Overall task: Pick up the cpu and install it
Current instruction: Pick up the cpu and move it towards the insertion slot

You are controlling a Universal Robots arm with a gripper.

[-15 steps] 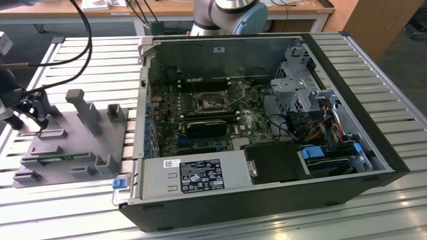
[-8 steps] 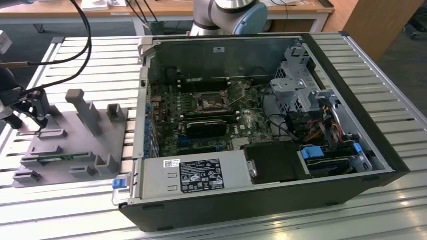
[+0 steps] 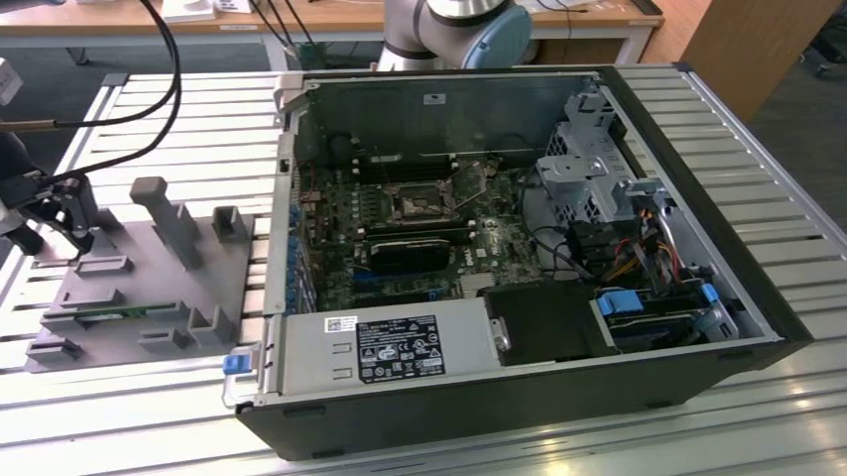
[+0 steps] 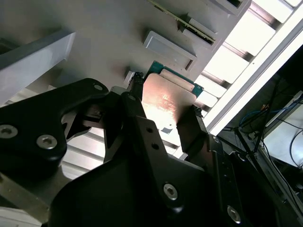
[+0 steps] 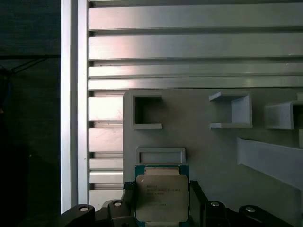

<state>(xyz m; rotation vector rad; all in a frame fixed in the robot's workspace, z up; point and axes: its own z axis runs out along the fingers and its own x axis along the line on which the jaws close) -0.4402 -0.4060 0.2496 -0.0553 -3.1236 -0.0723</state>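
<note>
cpu [image 5: 161,201] — position and grip?
— Clamped by two opposite edges in the hand [image 5: 162,193], over the grey parts tray [image 5: 213,156], at the tray's edge away from the computer case [image 3: 530,416].
— Step in hand?
— Judged: pick-up; whether the cpu is clear of the tray cannot be told.
— What does installing call for?
— A level carry from tray to motherboard socket [image 3: 413,203], then square alignment.

cpu [image 4: 166,105] lower part hidden behind tool [image 4: 164,94], robot arm [image 3: 457,28] cropped
</note>
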